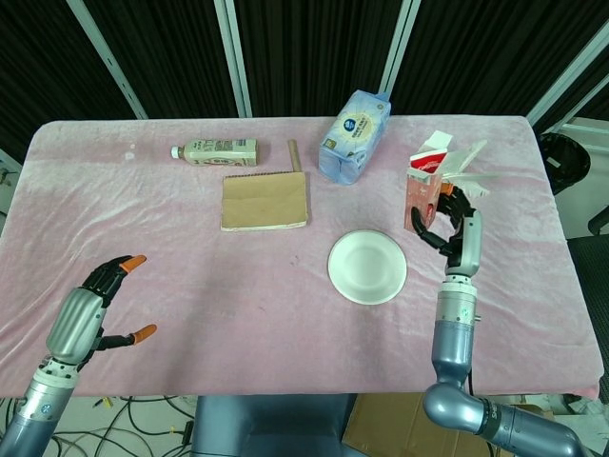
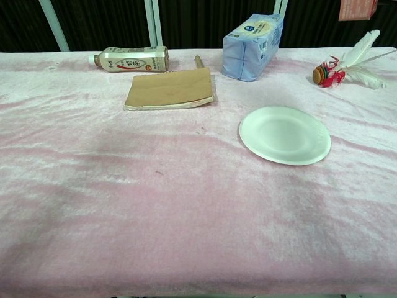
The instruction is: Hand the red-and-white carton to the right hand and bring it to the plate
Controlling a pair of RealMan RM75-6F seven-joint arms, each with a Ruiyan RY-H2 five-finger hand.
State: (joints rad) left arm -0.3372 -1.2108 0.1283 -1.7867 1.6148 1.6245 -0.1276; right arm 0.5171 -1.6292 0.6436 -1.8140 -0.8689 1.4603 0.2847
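Pink velvety cloth covers the table (image 1: 285,314), which stands before dark panels with pale frames. Held above it, over the right part of the surface, is the red-and-white carton (image 1: 422,190): a tall box with reddish-pink printed sides and a white gabled top whose flaps stand torn open. It is upright, leaning only slightly. The right hand (image 1: 449,227) grips it from the near side, dark fingers (image 1: 424,225) wrapped around its lower half, the forearm rising straight up from the near edge. In the chest view only the carton's reddish bottom shows at the top right corner of the picture.

Just left of the carton and nearer the front lies the white paper plate (image 1: 367,268), bare, round and ribbed at the rim; the carton is beside it, not over it. Behind the carton, toward the far right corner, lies a white feather shuttlecock with a red base (image 2: 346,65).

A pale blue soft pack (image 1: 354,135) stands along the far edge near the middle. Left of it a brown notebook (image 1: 265,201) lies flat with a small wooden stick (image 1: 294,155) just beyond its far right corner, and a bottle (image 1: 215,150) lies on its side.

Well apart, off the near left corner, the left hand (image 1: 88,314) hangs with nothing in it, its orange-tipped fingers loosely spread.
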